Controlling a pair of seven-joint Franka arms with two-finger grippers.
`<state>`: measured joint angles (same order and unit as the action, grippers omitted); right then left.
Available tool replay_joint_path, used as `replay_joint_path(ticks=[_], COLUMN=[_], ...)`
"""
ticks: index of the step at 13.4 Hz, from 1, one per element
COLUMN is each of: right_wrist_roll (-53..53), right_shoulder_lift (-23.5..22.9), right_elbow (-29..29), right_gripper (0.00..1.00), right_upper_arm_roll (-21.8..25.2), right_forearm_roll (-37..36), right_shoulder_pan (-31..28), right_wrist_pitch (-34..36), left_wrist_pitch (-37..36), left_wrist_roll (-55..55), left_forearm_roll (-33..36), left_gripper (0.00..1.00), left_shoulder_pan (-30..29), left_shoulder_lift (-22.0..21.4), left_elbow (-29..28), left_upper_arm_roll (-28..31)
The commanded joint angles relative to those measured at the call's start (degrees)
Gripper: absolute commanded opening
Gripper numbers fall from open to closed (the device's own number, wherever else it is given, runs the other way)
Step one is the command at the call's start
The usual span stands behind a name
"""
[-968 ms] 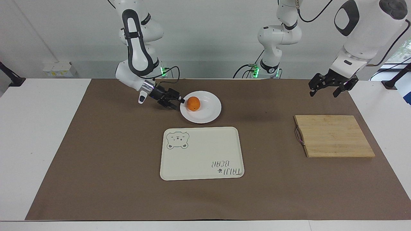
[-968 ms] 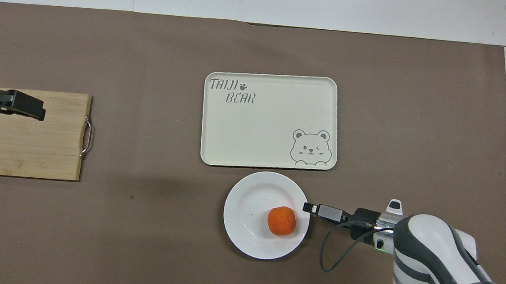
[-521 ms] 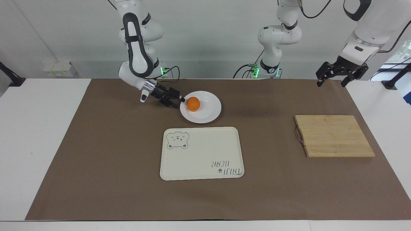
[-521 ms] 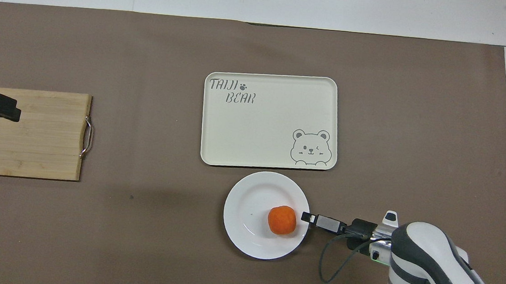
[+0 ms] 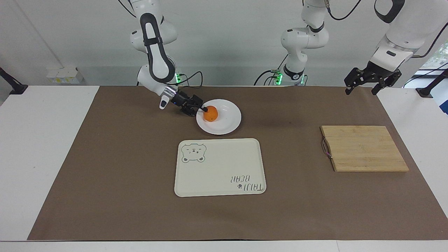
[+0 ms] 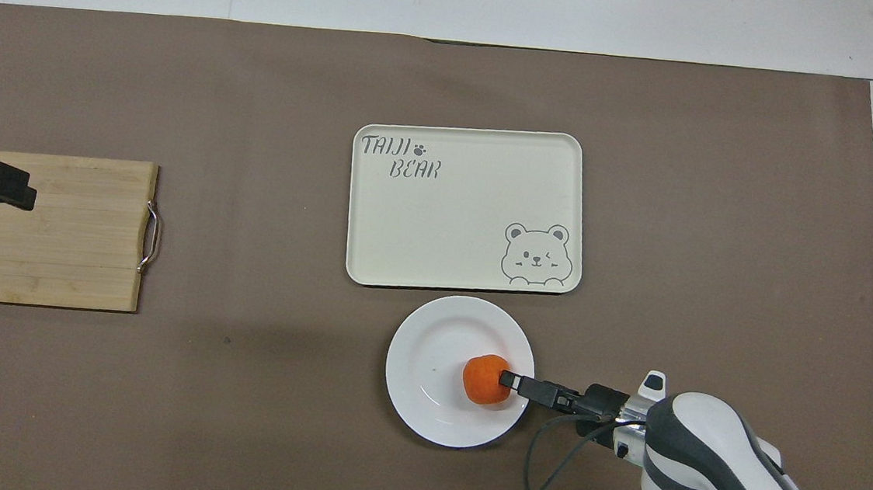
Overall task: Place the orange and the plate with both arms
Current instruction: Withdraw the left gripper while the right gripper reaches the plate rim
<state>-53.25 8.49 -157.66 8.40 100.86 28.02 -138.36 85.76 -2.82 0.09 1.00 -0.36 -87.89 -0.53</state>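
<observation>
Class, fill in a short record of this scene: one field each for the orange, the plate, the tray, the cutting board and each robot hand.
orange: on the plate, off-centre toward the right arm's end
plate: white, on the brown mat, nearer the robots than the tray
tray: cream, bear drawing, nothing on it
cutting board: wooden, toward the left arm's end
right hand: low over the plate's rim, fingertips at the orange
left hand: open, raised, waiting above the table's left-arm end

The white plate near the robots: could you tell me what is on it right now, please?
The orange sits on the plate, toward the right arm's end. The right hand reaches over the rim to the orange. The dish under the orange is hidden; the rest is bare.
</observation>
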Motion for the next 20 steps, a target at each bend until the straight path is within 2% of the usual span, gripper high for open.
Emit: replay_joint_path(ticks=[1, 5, 9, 12, 20], right_wrist_roll=[-2.65, -0.29, 0.52, -3.08, -6.61], right_shoulder_lift=[-0.67, -0.76, -1.72, -3.22, -2.96], right_elbow=[-0.80, -0.63, 0.16, 2.35, 5.08], right_gripper=[0.14, 0.00, 0.00, 0.00, 0.00], right_upper_arm_roll=[-0.14, -0.22, -0.22, -0.22, 0.04], right_forearm_roll=[1.70, 3.37, 3.81, 3.81, 5.48], right_shoulder_pan=[0.11, 0.11, 0.37, 0.37, -0.59], right_wrist_pitch=[-1.13, -1.21, -1.04, -0.69, 1.95], left_wrist_pitch=[-0.86, -0.86, -0.86, -0.86, -0.86], left_wrist_roll=[-0.26, -0.26, -0.26, -0.26, -0.26], left_forearm_roll=[0.88, 0.88, 0.88, 0.88, 0.88], left_gripper=[1.00, 1.00, 1.00, 1.00, 1.00], left_shoulder_pan=[-0.56, -0.65, -0.65, -0.65, -0.65], left_shoulder_lift=[0.10, 0.10, 0.10, 0.10, 0.10], left_elbow=[0.44, 0.44, 0.44, 0.44, 0.44], left_upper_arm_roll=[-0.52, -0.52, -0.52, -0.52, -0.52])
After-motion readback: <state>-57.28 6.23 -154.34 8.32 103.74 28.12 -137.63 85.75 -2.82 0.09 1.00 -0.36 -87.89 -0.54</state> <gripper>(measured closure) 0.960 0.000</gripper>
